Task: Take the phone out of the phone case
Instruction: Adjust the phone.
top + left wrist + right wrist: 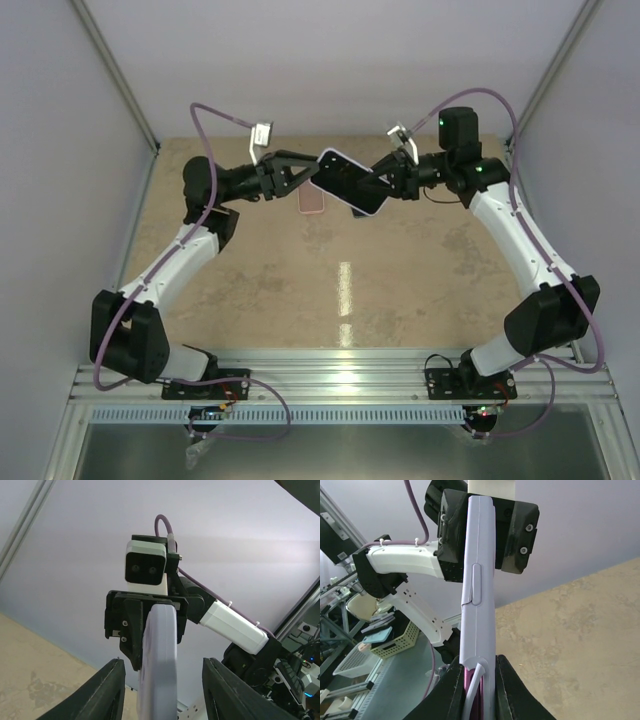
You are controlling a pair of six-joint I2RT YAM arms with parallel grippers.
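The phone in its lavender case is held up in the air above the far middle of the table, dark face upward. My right gripper is shut on its right end. In the right wrist view the fingers clamp the case, and a magenta phone edge shows where a case corner has lifted. My left gripper is open around the left end. In the left wrist view its fingers stand wide apart on either side of the case edge, not touching it.
A flat pink object lies on the tan table under the held phone, partly hidden. Grey walls close in the back and both sides. The aluminium rail with the arm bases runs along the near edge.
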